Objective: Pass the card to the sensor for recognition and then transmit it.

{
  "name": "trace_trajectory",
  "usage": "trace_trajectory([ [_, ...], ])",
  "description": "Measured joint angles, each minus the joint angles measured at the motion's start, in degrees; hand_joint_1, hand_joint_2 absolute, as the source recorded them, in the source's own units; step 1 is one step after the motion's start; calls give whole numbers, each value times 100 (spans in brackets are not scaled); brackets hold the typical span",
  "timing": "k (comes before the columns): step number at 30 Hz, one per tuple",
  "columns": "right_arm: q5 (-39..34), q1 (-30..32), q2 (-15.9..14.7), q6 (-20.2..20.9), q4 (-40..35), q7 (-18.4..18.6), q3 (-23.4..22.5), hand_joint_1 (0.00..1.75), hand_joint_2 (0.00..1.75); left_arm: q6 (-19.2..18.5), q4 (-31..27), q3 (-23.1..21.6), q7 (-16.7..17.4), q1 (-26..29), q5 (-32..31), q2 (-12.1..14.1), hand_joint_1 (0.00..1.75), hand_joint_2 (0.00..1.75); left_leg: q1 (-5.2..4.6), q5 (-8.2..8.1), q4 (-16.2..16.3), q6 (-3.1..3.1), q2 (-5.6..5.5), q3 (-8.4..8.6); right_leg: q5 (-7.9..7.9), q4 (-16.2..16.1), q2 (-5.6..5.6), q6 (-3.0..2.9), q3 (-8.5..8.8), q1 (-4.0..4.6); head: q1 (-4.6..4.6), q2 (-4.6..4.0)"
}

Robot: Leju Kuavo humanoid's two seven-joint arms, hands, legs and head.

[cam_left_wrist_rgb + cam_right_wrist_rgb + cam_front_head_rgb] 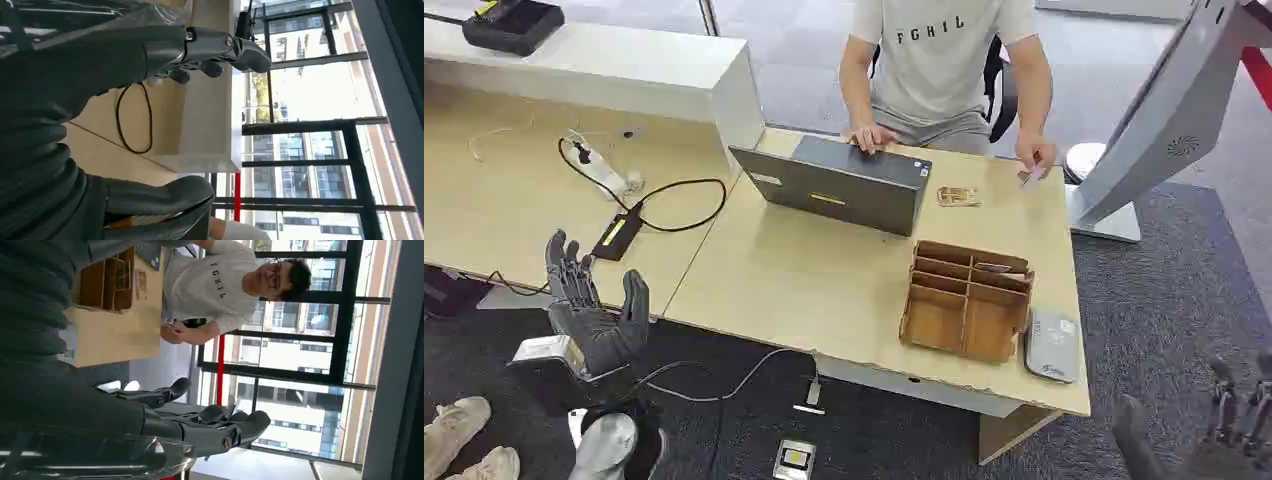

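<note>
Left hand point(589, 305) lower left of head view, raised off table edge, fingers spread, holding nothing; right hand point(1214, 425) at lower right corner, below table, fingers apart, empty; card point(1028, 179) upper right of centre, pinched in person's hand point(1036, 157) near far table edge; sensor point(1053, 344) flat on table point(814, 285) just right of wooden organizer point(967, 300); laptop point(839, 183) at centre top; black cable point(674, 205) left of laptop.

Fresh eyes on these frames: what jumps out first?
Probably the person seated across the table, one hand on the open laptop, the other holding a card. Next, the wooden organizer near the table's front edge. The left robot hand hovers open, by the table edge.
</note>
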Motion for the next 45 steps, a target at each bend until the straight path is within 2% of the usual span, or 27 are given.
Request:
trace_trajectory([
  [10, 2, -36, 0, 0, 0, 18, 24, 0, 175, 0, 2, 2, -46, -14, 46, -2, 0, 175, 0, 0, 0, 0, 0, 0, 0, 0, 0, 0, -1, 0, 0, 0],
  [13, 285, -90, -22, 0, 2, 278, 26, 0, 175, 0, 2, 0, -46, -21, 46, -13, 0, 175, 0, 0, 0, 0, 0, -1, 0, 0, 0, 0, -1, 0, 0, 0],
  [17, 676, -310, -162, 0, 7, 1100, 28, 0, 175, 0, 20, -15, -55, -66, 74, -15, 0, 175, 0, 0, 0, 0, 1, -1, 0, 0, 0, 0, 0, 0, 0, 0],
  [18, 836, -415, -219, 4, 24, 1407, 31, 0, 175, 0, 28, -31, -66, -83, 105, -15, 0, 175, -1, 0, 0, 0, 1, -2, 1, 0, 0, 1, 0, -1, -2, 0],
  [21, 1421, -889, -525, 155, 120, 2793, 24, 0, 175, 0, 68, -103, -147, -180, 212, -15, 0, 175, -2, 1, 3, 1, 5, 0, 6, 0, 5, 6, -2, -2, -2, 0],
  [24, 1576, -1308, -829, 325, 258, 3485, 20, 0, 175, 0, 125, -186, -192, -263, 324, -15, 0, 175, -5, 2, 6, 1, 4, -2, 8, 0, 2, 9, 0, -5, -2, 0],
  [27, 1604, -1870, -1273, 558, 534, 4366, 20, 0, 175, 0, 197, -262, -280, -394, 529, -15, 0, 175, -7, 2, 7, 1, 4, -3, 12, 0, 4, 13, -1, -8, 2, 0],
  [31, 1421, -2650, -1756, 859, 1039, 4826, 57, 0, 175, 0, 291, -328, -343, -500, 675, -15, 0, 175, -10, 2, 8, 2, 2, -9, 14, 0, 3, 16, -3, -11, -2, 0],
  [35, 1364, -3436, -2116, 1119, 1583, 5093, 249, 0, 175, 0, 376, -369, -468, -550, 758, -15, 0, 175, -11, 2, 8, 2, 1, -14, 14, 0, 3, 17, -10, -12, 0, 0],
  [40, 1454, -4165, -2297, 1346, 2131, 5407, 561, 0, 175, 0, 448, -422, -525, -605, 800, -17, 0, 175, -10, 2, 8, 2, 0, -22, 14, 3, 1, 17, -17, -12, -4, 0],
  [45, 1502, -4749, -2312, 1552, 2658, 5657, 879, 0, 175, 0, 507, -463, -465, -666, 791, -17, 0, 175, -10, 2, 8, 2, 0, -30, 14, 4, 1, 17, -22, -11, -2, 0],
])
